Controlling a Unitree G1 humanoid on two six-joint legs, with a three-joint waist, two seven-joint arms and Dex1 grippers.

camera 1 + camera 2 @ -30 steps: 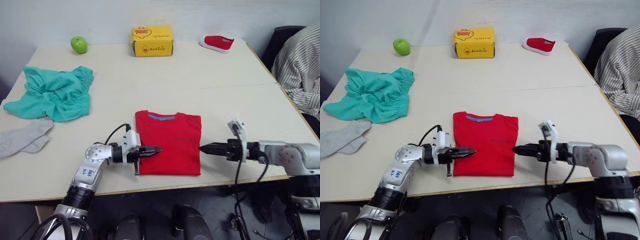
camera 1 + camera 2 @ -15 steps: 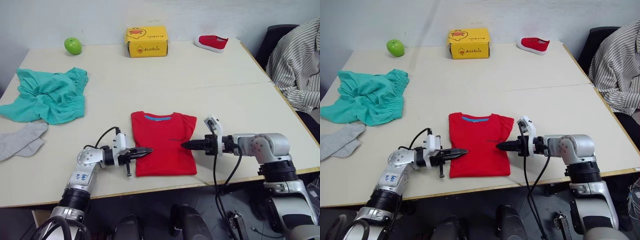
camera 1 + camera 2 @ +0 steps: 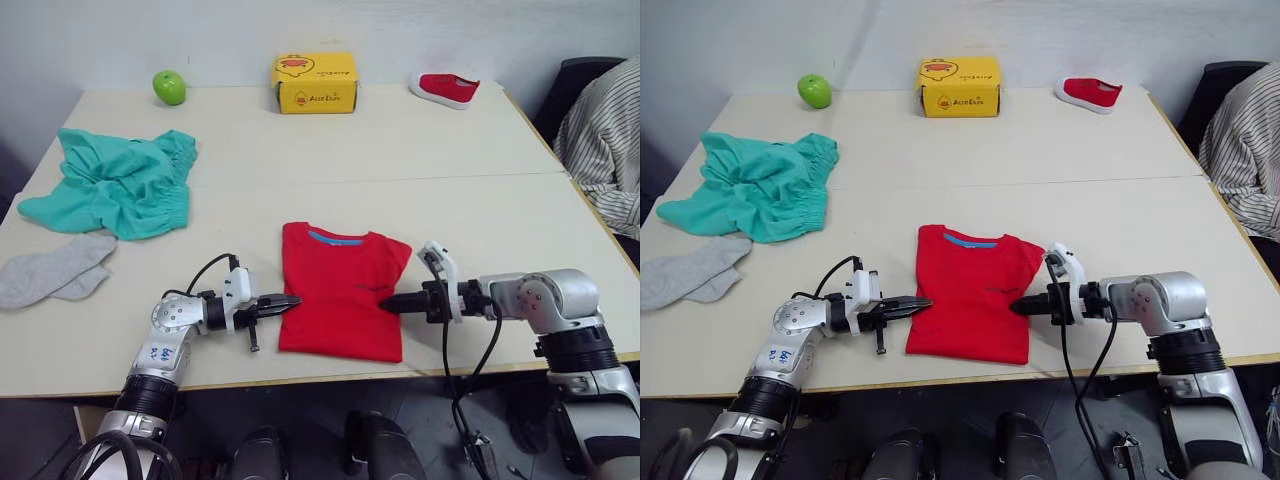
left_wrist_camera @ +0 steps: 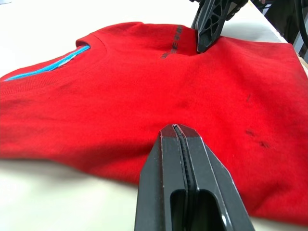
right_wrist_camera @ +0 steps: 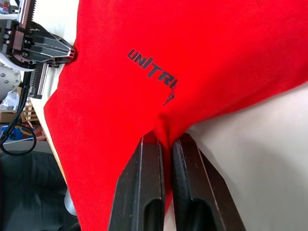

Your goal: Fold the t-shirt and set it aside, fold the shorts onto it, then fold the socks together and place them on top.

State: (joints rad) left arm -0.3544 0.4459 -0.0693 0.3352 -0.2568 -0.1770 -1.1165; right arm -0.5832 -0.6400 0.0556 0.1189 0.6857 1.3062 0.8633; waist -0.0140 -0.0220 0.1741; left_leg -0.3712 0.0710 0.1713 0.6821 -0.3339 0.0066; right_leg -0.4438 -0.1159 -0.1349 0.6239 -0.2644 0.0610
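The red t-shirt (image 3: 340,300) lies folded into a rectangle near the table's front edge, collar toward the far side. My right gripper (image 3: 385,302) is at its right edge and shut on a pinch of red fabric (image 5: 166,127), which bunches up between the fingers. My left gripper (image 3: 290,301) is shut with its tip (image 4: 175,129) at the shirt's left edge; I cannot tell whether it grips cloth. The teal shorts (image 3: 120,182) lie crumpled at the far left. The grey socks (image 3: 55,270) lie flat in front of them.
A green apple (image 3: 169,86), a yellow box (image 3: 315,82) and a small red shoe (image 3: 445,88) stand along the far edge of the table (image 3: 450,180). A person in a striped shirt (image 3: 605,140) sits at the right side.
My right gripper moved left to the shirt's right edge and closed on the fabric. The left gripper stayed shut at the left edge. The camera view shifted.
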